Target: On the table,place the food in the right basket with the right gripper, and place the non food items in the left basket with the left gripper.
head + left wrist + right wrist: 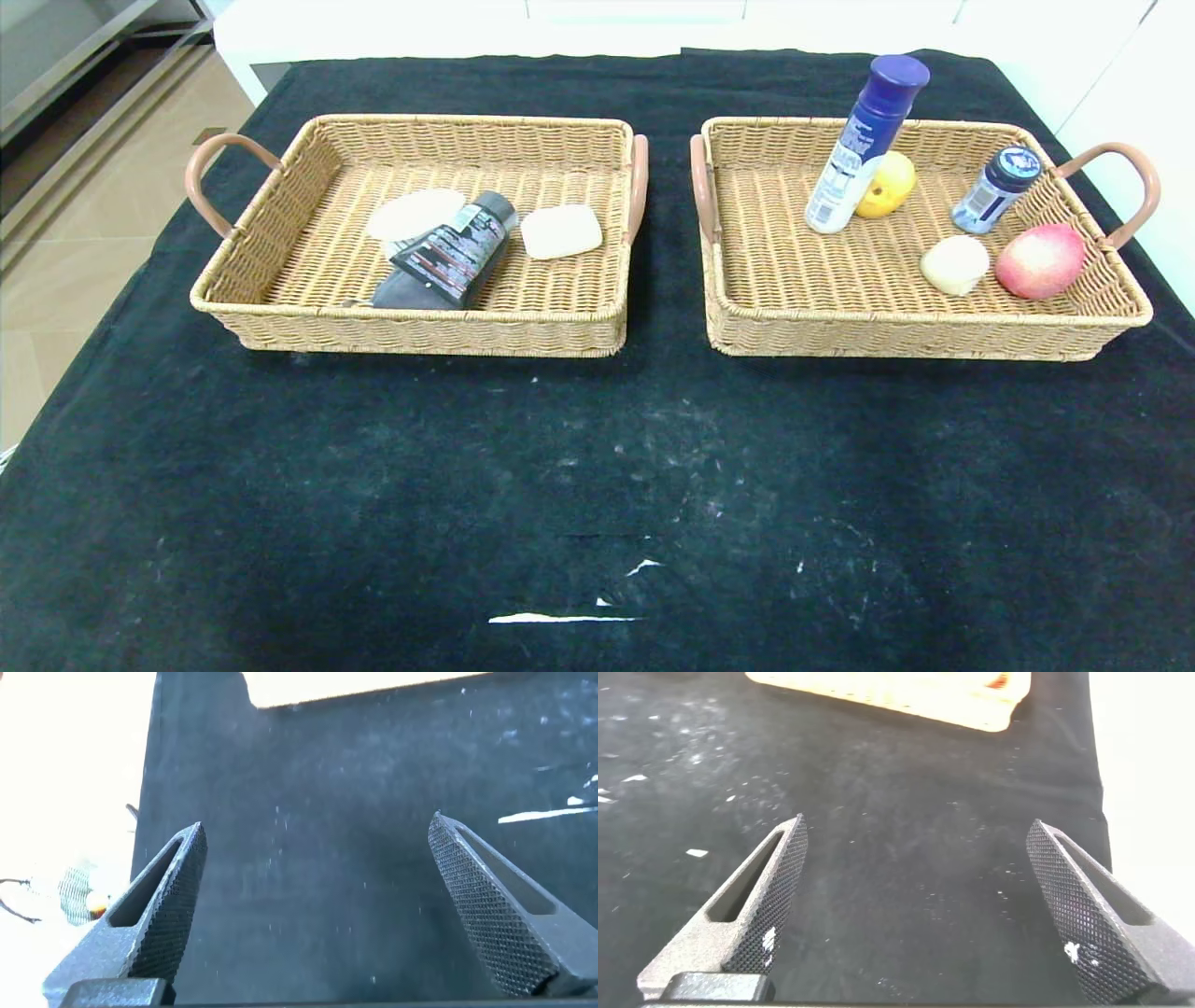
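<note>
On the far half of the surface [597, 448], which is covered by a black cloth with white scuffs, two tan woven baskets stand side by side, apart from each other, each with brown loop handles at its short ends.

Left basket [280, 280] contents:
- A flat white coiled roll [414, 214] lies toward the middle.
- A black squeeze tube [457, 249] with a white label lies tilted, its cap end beside the roll and its body over a folded grey cloth [406, 295] at the near wall.
- A cream rectangular soap bar [560, 231] lies on the side nearest the other basket, apart from the tube.

Right basket [747, 289] contents:
- A tall white bottle [864, 149] with a blue cap stands upright, leaning slightly, near the far wall.
- A yellow fruit [889, 184] sits just behind the bottle, touching it or nearly so.
- A small jar [994, 190] with a dark cap stands near the right-hand handle.
- A pale cream bun [954, 265] and a red apple [1040, 260] lie side by side toward the near wall.

No item lies on the bare cloth outside the baskets.

Left tool [318, 901]: visible in its wrist view only, fingers wide apart, holding nothing, above bare cloth.

Right tool [917, 901]: visible in its wrist view only, fingers wide apart, holding nothing, above bare cloth, with a basket edge farther off.
</note>
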Motion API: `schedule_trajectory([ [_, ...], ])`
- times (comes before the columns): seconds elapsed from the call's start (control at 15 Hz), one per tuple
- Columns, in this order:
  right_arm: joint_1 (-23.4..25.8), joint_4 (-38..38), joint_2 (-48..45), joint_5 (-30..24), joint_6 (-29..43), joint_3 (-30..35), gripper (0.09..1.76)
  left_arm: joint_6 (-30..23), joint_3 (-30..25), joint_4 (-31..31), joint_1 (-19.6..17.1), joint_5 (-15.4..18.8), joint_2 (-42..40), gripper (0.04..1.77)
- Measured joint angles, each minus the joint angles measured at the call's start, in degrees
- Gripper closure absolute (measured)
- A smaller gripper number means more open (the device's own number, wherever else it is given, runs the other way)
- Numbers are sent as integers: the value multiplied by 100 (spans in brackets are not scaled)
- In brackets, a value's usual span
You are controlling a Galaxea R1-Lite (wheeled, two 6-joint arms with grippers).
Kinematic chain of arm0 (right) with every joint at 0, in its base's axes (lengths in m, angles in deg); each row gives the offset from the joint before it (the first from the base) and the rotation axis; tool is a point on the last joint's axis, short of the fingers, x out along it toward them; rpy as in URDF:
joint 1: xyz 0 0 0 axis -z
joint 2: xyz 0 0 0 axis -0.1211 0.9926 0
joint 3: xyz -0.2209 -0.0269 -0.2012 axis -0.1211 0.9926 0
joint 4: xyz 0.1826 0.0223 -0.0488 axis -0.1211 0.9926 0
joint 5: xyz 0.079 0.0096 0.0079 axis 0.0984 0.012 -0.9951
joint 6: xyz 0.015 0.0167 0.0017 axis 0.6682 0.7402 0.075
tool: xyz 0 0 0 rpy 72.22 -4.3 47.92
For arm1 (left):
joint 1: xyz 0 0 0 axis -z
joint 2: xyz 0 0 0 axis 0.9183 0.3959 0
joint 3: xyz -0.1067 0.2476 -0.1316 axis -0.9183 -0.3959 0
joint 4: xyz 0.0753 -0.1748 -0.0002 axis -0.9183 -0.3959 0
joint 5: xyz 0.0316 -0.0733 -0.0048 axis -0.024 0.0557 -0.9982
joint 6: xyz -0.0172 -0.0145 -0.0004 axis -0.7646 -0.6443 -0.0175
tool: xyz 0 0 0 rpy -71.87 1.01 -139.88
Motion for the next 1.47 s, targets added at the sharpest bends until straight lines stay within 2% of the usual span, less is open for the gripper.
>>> schedule_trajectory([
  [0.4, -61, -179, -611, 96, 44, 618, 14, 9, -551, -4, 83, 20, -734, 9],
  [0.53, -63, -725, -755, 105, 83, 913, 14, 6, -866, 134, 91, 26, -968, 9],
  [0.8, -59, -1913, -929, 416, 89, 1805, 14, -154, -1858, 1364, 99, 113, -1215, 9],
  [1.2, -67, -3094, -1275, 512, 102, 3352, 14, -230, -4016, 3491, 96, 130, -1264, 9],
  [1.33, -69, -3282, -1303, 518, 99, 3813, 14, -261, -4507, 3772, 96, 122, -1264, 9],
  [1.47, -67, -3026, -1317, 518, 207, 4069, 14, -418, -4682, 3807, 96, 119, -1264, 9],
])
